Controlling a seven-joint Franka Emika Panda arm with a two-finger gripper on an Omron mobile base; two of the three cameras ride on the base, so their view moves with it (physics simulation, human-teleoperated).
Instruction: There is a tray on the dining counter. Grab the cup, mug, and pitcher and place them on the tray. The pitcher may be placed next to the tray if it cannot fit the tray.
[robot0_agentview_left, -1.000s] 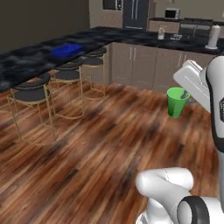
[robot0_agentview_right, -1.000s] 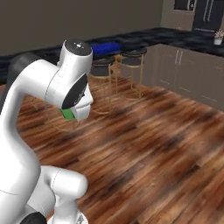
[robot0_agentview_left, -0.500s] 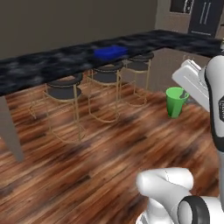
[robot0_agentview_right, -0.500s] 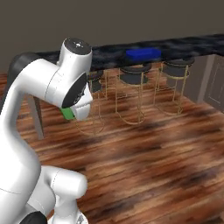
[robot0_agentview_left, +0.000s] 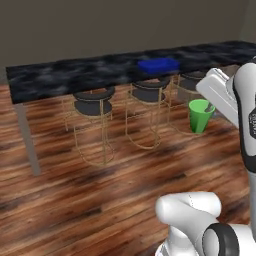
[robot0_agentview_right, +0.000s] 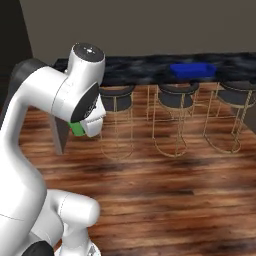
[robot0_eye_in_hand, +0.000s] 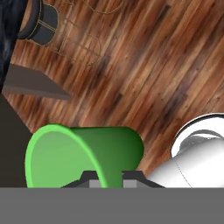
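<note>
The green cup (robot0_agentview_left: 200, 115) at mid-right of the left base view is clenched in the gripper (robot0_eye_in_hand: 106, 179), above the wooden floor (robot0_agentview_left: 100, 190). Keep it level while approaching the blue tray (robot0_agentview_left: 158, 65) on the dining counter (robot0_agentview_left: 75, 72), upper centre.

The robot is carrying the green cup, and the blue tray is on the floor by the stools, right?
Not quite. The gripper does hold the green cup, but the blue tray sits up on the dining counter above the stools, as the left base view shows.
</note>
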